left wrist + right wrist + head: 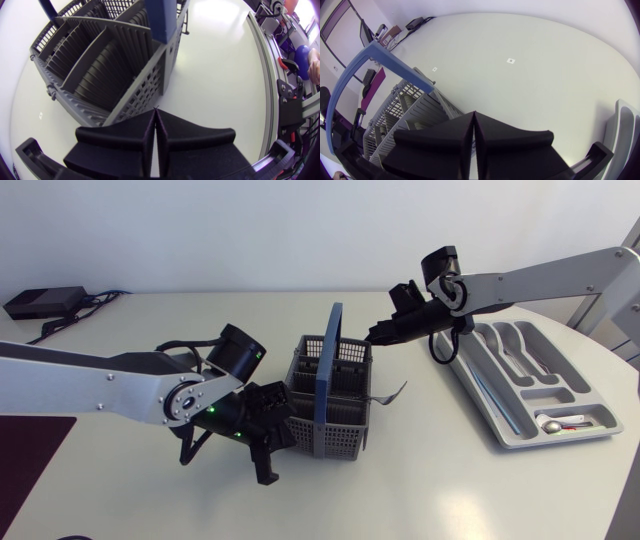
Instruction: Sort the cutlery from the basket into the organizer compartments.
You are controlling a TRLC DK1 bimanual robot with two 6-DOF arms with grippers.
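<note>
The grey slotted basket (335, 415) with its upright blue handle (328, 370) stands mid-table. My left gripper (285, 420) is shut and empty, its tips against the basket's near left corner (150, 95); the compartments seen from there look empty. A thin dark utensil (392, 392) sticks out at the basket's right side. My right gripper (376, 335) is shut and empty, hovering just above the basket's far right corner (415, 112), next to the handle (370, 57). The grey organizer (500, 425) at the right holds spoons (510, 345), a knife and a small red-marked piece (565, 421).
A black box with cables (40, 302) lies at the table's back left. A dark purple mat (22, 465) covers the front left corner. A black cable loop (445, 345) hangs from my right arm between basket and organizer.
</note>
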